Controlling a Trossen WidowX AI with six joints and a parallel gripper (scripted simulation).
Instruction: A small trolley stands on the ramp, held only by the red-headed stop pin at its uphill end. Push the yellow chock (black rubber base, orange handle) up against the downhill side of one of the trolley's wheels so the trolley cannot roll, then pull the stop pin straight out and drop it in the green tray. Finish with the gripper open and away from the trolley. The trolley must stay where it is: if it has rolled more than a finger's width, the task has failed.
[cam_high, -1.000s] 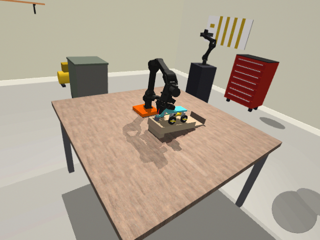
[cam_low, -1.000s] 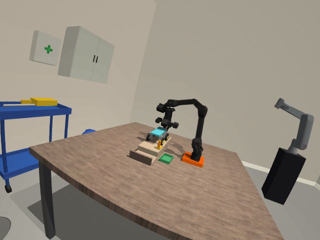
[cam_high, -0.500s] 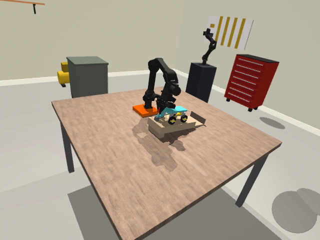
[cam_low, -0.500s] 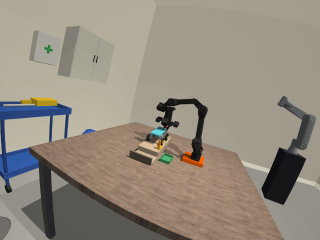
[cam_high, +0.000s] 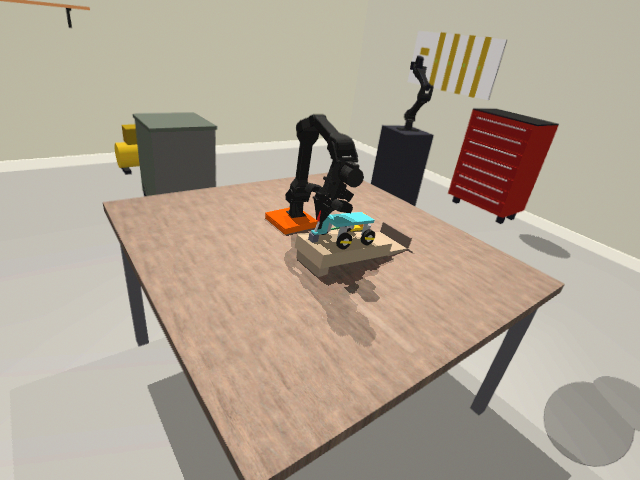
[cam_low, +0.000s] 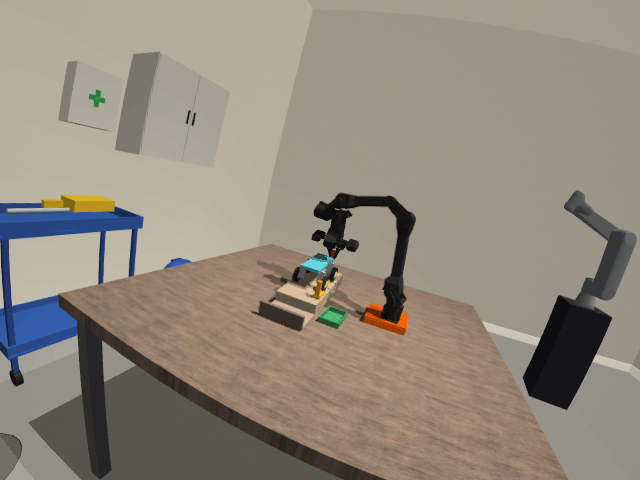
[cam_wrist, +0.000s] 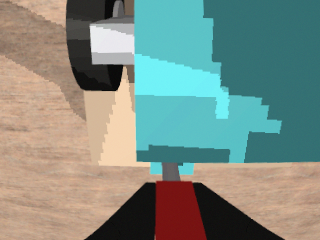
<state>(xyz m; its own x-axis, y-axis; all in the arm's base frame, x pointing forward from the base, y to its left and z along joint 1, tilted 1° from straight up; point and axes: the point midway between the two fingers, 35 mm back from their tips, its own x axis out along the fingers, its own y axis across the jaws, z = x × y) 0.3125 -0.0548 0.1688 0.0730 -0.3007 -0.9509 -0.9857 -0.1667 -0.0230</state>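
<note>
The cyan trolley (cam_high: 352, 221) (cam_low: 316, 266) (cam_wrist: 220, 60) stands on the tan ramp (cam_high: 330, 256) (cam_low: 294, 297) (cam_wrist: 112, 135) with its black wheels on the slope. The red-headed stop pin (cam_wrist: 178, 227) (cam_low: 333, 253) sits at its uphill end, and its grey shaft (cam_wrist: 171, 171) reaches into the trolley's end. My gripper (cam_wrist: 172, 192) (cam_high: 321, 215) (cam_low: 336, 251) is shut on the pin's red head, a black finger on each side. The yellow chock (cam_low: 317, 293) with its orange handle stands on the ramp beside a downhill wheel. The green tray (cam_low: 331, 316) lies empty on the table beside the ramp.
The arm's orange base (cam_high: 289, 221) (cam_low: 385, 320) sits on the table right behind the ramp. A low end wall (cam_high: 395, 235) (cam_low: 281, 315) closes the ramp's downhill end. One wheel and its axle show at the left of the wrist view.
</note>
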